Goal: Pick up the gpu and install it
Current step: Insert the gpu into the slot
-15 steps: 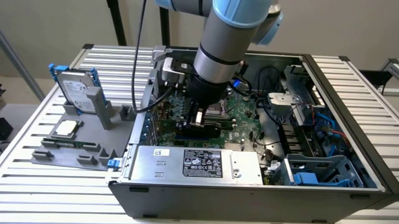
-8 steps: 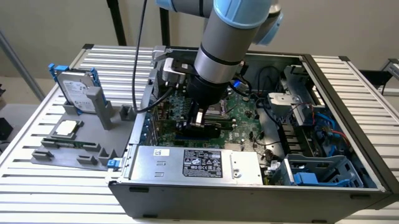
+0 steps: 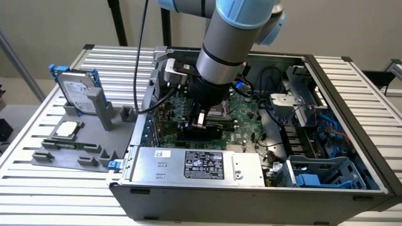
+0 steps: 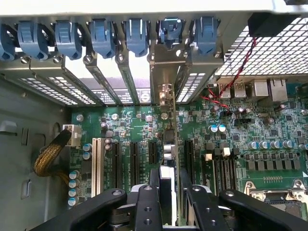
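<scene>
Inside open computer case, above motherboard: end effector clenched on gpu, card held edge-on straight below it, long axis running toward rear slot brackets, bracket end nearest them, lined over expansion slot.

1. The gpu shows a dull silver metal bracket and a thin green board edge.
2. The gripper is matt black, probably plastic, with small screws.
3. The computer case is grey painted metal, smooth.
4. The motherboard is glossy green.
5. The slot latches look like smooth blue plastic.
6. The table is ribbed pale metal.
</scene>
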Available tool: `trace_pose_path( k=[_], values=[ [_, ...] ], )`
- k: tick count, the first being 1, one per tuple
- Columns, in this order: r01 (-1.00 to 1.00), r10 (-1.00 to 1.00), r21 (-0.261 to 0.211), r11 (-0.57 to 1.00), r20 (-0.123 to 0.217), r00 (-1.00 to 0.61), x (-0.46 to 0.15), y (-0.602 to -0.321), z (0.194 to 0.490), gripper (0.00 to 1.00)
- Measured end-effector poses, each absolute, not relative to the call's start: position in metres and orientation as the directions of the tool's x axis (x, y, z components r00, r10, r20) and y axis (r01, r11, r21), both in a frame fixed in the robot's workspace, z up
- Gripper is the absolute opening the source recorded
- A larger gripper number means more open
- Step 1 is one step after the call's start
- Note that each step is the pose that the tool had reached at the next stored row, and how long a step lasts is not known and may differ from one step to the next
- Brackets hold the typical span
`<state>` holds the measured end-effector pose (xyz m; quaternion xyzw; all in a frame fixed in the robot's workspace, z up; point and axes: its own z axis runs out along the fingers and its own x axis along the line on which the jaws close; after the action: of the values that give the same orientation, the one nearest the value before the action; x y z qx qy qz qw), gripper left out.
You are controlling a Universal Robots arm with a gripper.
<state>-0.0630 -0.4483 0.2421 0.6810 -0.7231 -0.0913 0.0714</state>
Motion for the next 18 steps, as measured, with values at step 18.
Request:
trace_pose_path(
  k=[18],
  values=[
    [-0.972, -0.998, 0.23, 0.056, -0.022, -0.062, -0.0648, -0.4442, 0.2426, 0.27]
  ],
)
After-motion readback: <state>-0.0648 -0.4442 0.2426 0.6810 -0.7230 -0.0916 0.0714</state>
